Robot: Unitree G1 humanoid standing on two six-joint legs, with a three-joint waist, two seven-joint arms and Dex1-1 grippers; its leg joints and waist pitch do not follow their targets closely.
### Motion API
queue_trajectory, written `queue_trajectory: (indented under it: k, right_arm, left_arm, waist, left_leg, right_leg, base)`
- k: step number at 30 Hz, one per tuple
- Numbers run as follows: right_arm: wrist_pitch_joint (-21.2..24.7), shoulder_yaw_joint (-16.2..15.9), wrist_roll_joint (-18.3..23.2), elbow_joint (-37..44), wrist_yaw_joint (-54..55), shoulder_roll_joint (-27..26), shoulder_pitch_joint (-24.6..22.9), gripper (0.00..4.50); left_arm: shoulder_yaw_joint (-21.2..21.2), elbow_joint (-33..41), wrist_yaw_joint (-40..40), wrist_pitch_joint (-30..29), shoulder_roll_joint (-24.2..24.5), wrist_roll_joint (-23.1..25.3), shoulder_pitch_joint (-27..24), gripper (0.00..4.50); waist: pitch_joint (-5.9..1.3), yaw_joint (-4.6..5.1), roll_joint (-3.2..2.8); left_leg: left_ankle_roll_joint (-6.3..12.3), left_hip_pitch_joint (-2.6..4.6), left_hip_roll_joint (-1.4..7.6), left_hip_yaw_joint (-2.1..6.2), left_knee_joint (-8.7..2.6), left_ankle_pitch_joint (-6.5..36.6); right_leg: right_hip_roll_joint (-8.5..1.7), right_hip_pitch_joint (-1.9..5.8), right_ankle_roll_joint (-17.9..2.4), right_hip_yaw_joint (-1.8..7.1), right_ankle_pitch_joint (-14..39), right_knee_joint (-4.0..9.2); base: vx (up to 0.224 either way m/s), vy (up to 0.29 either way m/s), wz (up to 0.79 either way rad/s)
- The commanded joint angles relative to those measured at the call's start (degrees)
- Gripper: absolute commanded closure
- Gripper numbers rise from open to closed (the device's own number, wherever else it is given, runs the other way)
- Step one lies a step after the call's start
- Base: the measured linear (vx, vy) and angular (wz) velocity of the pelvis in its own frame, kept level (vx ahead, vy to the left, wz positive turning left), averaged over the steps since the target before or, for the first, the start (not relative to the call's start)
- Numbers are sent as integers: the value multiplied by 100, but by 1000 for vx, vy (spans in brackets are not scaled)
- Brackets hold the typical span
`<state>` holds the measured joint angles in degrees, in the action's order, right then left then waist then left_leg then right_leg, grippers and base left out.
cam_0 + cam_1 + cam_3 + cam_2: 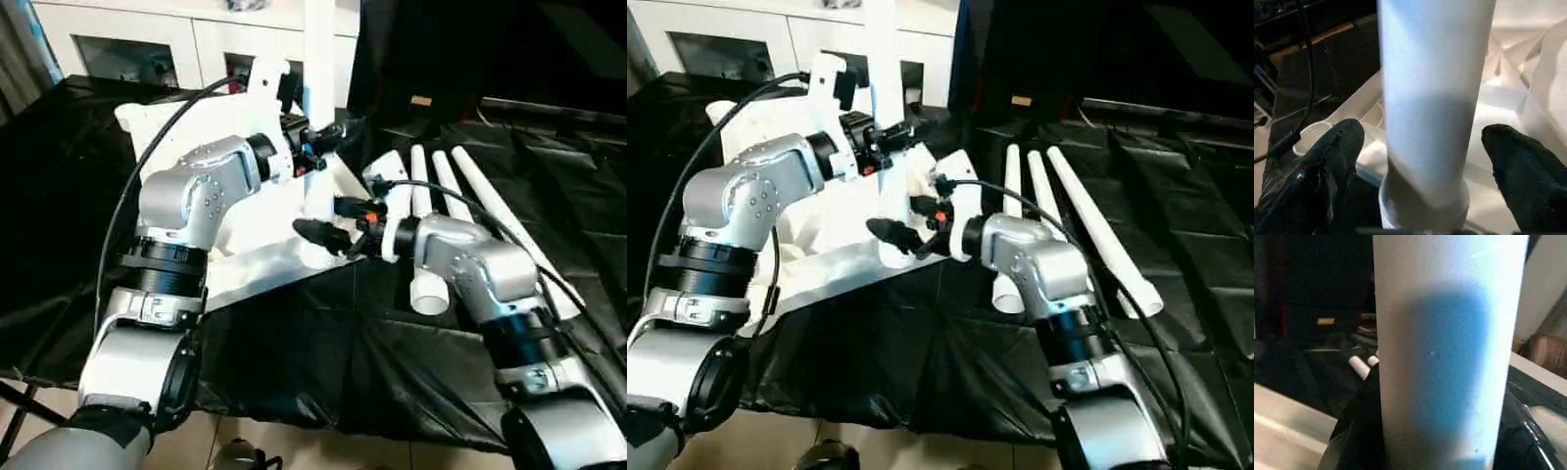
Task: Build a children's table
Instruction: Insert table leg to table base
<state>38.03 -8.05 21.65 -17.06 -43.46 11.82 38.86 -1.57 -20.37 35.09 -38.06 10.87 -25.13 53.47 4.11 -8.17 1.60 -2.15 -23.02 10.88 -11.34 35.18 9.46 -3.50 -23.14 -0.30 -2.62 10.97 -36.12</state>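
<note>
The white tabletop (257,266) lies ribbed side up on black cloth. One white leg (318,59) is held upright in the air over the tabletop's near edge. My left gripper (325,135) is shut on this leg partway up; its black fingers (1356,431) press both sides of the tube (1449,333). My right gripper (328,221) sits lower, near the leg's lower end. It is open, its fingers (1327,161) standing off either side of the leg (1435,98) with gaps. Three more legs (460,196) lie side by side on the cloth to the right.
A white cabinet with glass doors (127,49) stands behind the tabletop. Black cloth (392,352) covers the work surface and drops off at the near edge, above a pale floor. Dark furniture fills the back right.
</note>
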Motion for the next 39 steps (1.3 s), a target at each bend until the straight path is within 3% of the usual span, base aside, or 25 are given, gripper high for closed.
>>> queue_trajectory:
  k: [1,3,4,9,10,18,30,39]
  right_arm:
    - [-78,-57,-65,-163,-156,32,147,17]
    - [-128,-86,-53,-246,-315,54,195,17]
    - [-145,-92,-55,-262,-351,62,206,17]
    - [-213,-152,-21,-289,-674,125,264,17]
    - [-242,-190,-22,-299,-785,142,276,35]
    - [-212,-319,-35,-296,-1123,255,277,107]
    - [-257,-241,-45,-458,-1181,196,287,217]
    - [-378,-233,-39,-404,-1238,184,266,249]
  left_arm:
    - [116,220,143,-85,22,-47,44,269]
    - [133,249,208,-126,35,-55,35,269]
    - [141,259,233,-139,41,-60,32,269]
    - [223,354,405,-231,75,-90,4,269]
    - [241,360,496,-229,92,-101,14,269]
    - [242,378,659,-252,125,-123,42,269]
    - [268,543,891,-395,139,-245,20,269]
    - [368,639,1024,-452,169,-218,-44,269]
  waist:
    - [-484,19,-39]
    - [-479,20,-36]
    - [-481,24,7]
    - [-480,13,-13]
    - [-479,12,12]
    - [-476,8,3]
    - [-480,9,-2]
    - [-481,11,-7]
  left_leg:
    - [-334,203,245,150,-432,943]
    - [-328,200,244,150,-434,966]
    - [-312,200,244,145,-434,963]
    - [-273,205,251,147,-430,904]
    - [-260,202,253,145,-432,888]
    - [-242,200,253,148,-429,889]
    - [-224,203,254,142,-422,879]
    - [-216,200,250,144,-422,854]
  right_leg:
    - [-495,270,-1180,241,494,360]
    - [-499,276,-1171,244,538,369]
    - [-498,282,-1164,240,552,371]
    - [-496,270,-1162,243,565,360]
    - [-500,274,-1164,241,554,364]
    - [-504,275,-1157,242,658,367]
    - [-505,270,-1219,240,646,364]
    - [-497,272,-1219,238,600,359]
  base:
    - [0,0,0]
    - [0,0,0]
    - [0,0,0]
    - [0,0,0]
    - [0,0,0]
    - [0,0,0]
    - [0,0,0]
    - [0,0,0]
